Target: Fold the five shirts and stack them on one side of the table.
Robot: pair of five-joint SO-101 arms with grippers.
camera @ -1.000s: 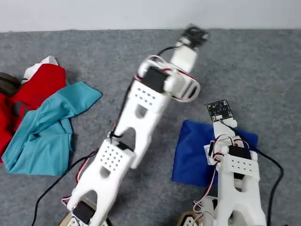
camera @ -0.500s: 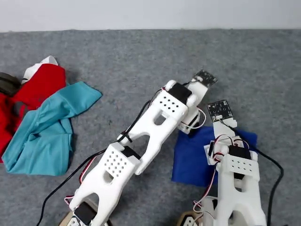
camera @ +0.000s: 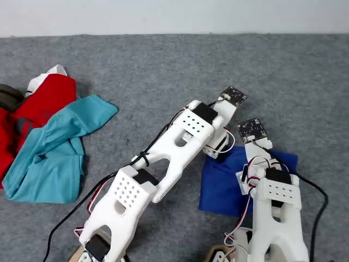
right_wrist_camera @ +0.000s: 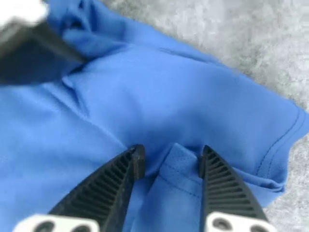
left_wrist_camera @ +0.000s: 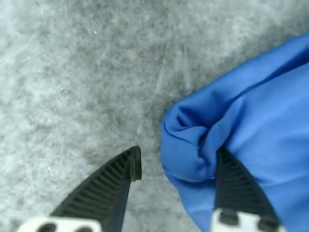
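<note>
A folded blue shirt (camera: 219,184) lies on the grey table at the near right. My left gripper (left_wrist_camera: 177,170) is open and straddles the shirt's bunched far-left corner (left_wrist_camera: 190,145), one finger on bare carpet, the other against the cloth. My right gripper (right_wrist_camera: 169,163) is open just above the blue shirt (right_wrist_camera: 159,96), with a raised fold between its fingers. In the right wrist view, the left arm's dark finger (right_wrist_camera: 34,53) shows at the shirt's far corner. A teal shirt (camera: 52,153), a red shirt (camera: 46,98) and a white garment (camera: 50,73) lie heaped at the left.
The left arm (camera: 163,164) stretches diagonally across the middle of the table from the near edge. A dark object (camera: 7,96) sits at the far left edge beside the heap. Grey carpet (camera: 136,65) covers the table up to a white wall.
The left arm has swung down from the far middle of the table to the blue shirt's far-left corner. The right arm has barely moved.
</note>
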